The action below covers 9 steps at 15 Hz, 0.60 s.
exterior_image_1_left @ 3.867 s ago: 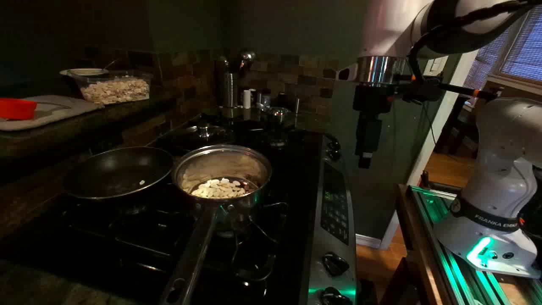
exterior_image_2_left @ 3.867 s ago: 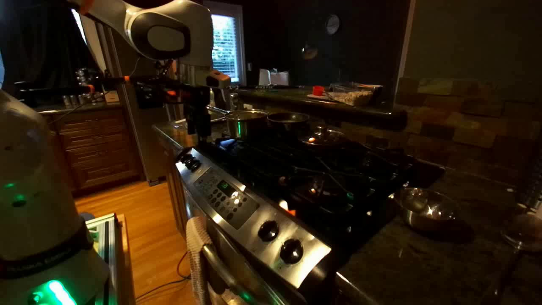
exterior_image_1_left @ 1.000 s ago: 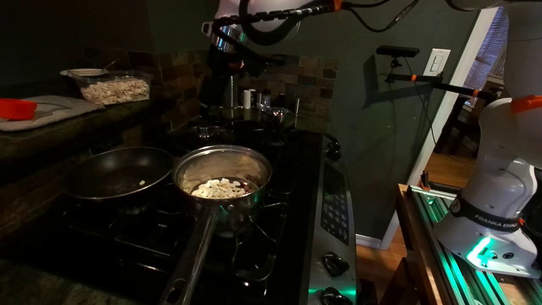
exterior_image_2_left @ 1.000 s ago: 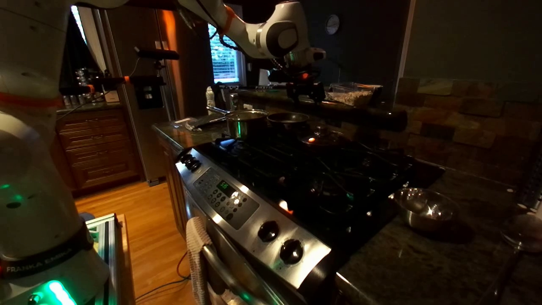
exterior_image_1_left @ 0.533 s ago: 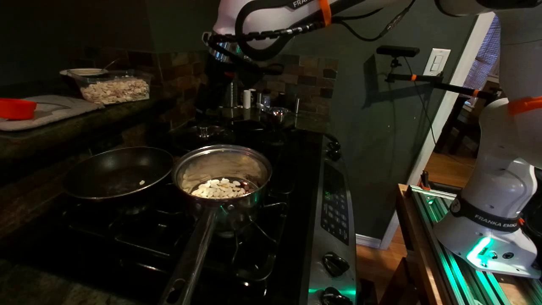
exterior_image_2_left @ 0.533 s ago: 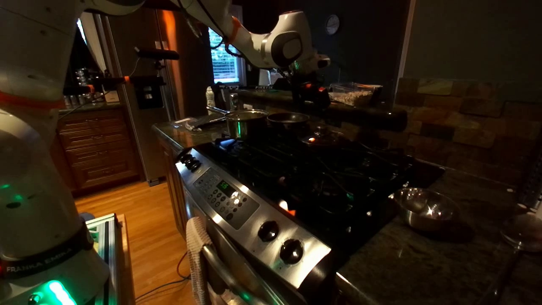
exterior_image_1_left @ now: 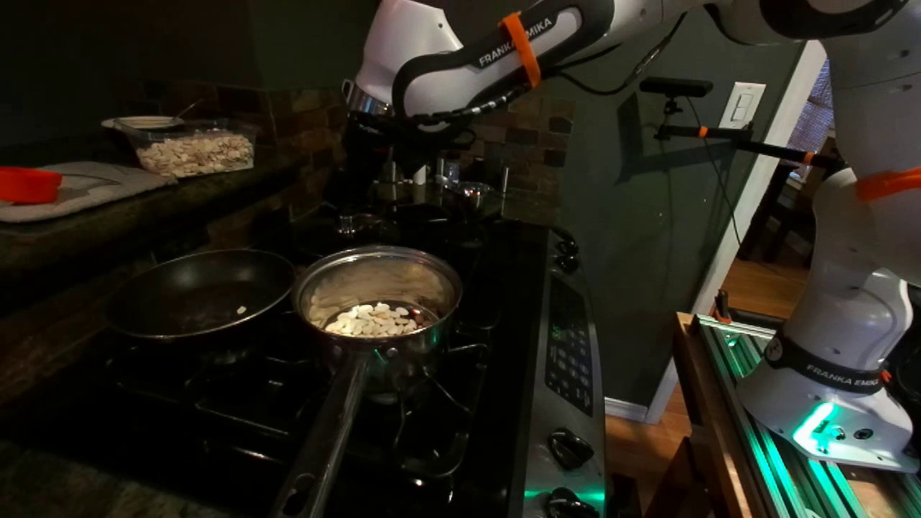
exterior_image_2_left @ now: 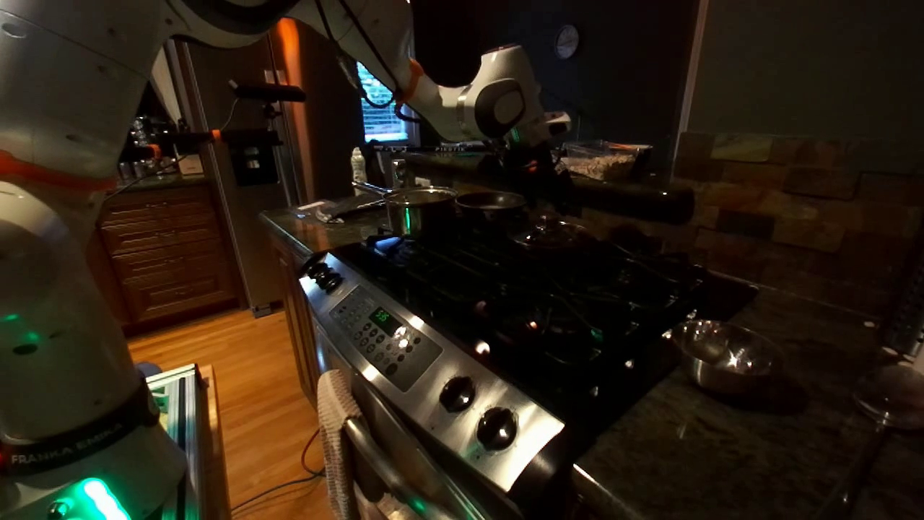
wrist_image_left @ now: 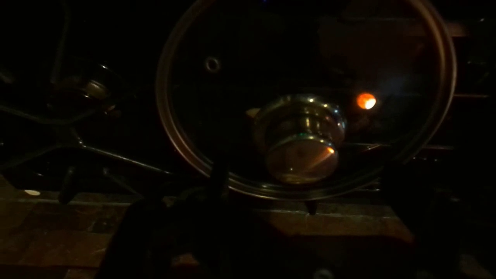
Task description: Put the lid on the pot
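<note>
Lid point(exterior_image_2_left: 552, 232) is lying flat near the back of the surface point(exterior_image_1_left: 507, 374), apart from the pot point(exterior_image_1_left: 201, 293). In the wrist view its dark glass point(wrist_image_left: 286, 77) is showing a shiny ring point(wrist_image_left: 163, 97) around the edge, a small hole point(wrist_image_left: 212, 64) off to one side and a shiny knob point(wrist_image_left: 302, 143) sticking up in the middle. An orange light point(wrist_image_left: 366, 101) is shining on the glass. The pincer point(wrist_image_left: 306, 174) is hanging over the lid at the end of the white arm point(exterior_image_1_left: 468, 79). Its two fingers point(wrist_image_left: 219, 176) are standing apart, and the knob is showing between them, but the dark is hiding whether they are touching the lid. A frying pan is sitting on the surface with its black inside facing up, and one white crumb point(exterior_image_1_left: 241, 310) is lying in it. Right beside the frying pan, the steel pot point(exterior_image_1_left: 374, 279) is holding a heap of white bits point(exterior_image_1_left: 375, 321), and its long handle point(exterior_image_1_left: 329, 432) is pointing away from the lid. Higher up, a clear tub point(exterior_image_1_left: 223, 128) is holding lots of pale bits point(exterior_image_1_left: 194, 153), and a red cup point(exterior_image_1_left: 29, 185) is resting near it on a light mat point(exterior_image_1_left: 108, 188). In an exterior view, a steel bowl point(exterior_image_2_left: 725, 361) is sitting past the end of the surface.
</note>
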### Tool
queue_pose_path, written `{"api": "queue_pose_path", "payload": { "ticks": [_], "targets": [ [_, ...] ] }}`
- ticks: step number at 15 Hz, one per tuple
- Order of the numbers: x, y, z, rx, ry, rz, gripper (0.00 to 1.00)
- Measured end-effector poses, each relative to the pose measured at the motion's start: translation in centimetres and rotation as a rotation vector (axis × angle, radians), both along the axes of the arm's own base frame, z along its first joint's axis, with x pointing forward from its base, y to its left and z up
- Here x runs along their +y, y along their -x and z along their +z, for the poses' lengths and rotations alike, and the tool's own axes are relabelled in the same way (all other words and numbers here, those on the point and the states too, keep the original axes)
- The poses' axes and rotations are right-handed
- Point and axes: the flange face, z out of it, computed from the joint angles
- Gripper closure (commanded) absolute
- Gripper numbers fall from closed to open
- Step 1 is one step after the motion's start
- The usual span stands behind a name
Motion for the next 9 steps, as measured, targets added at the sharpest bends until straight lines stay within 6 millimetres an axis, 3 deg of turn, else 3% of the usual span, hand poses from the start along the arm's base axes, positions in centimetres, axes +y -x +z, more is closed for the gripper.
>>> {"api": "queue_pose_path", "payload": {
  "ticks": [2,3,8,9],
  "targets": [
    [-0.2,-0.4,-0.6,-0.013,0.001,-0.022,0.06],
    [-0.2,-0.6,-0.9,-0.017,0.002,-0.033,0.26],
    [-0.4,-1.0,-1.4,-0.016,-0.005,-0.074,0.62],
    [-0.3,-1.0,-1.3,-0.012,-0.007,-0.081,0.59]
  ]
}}
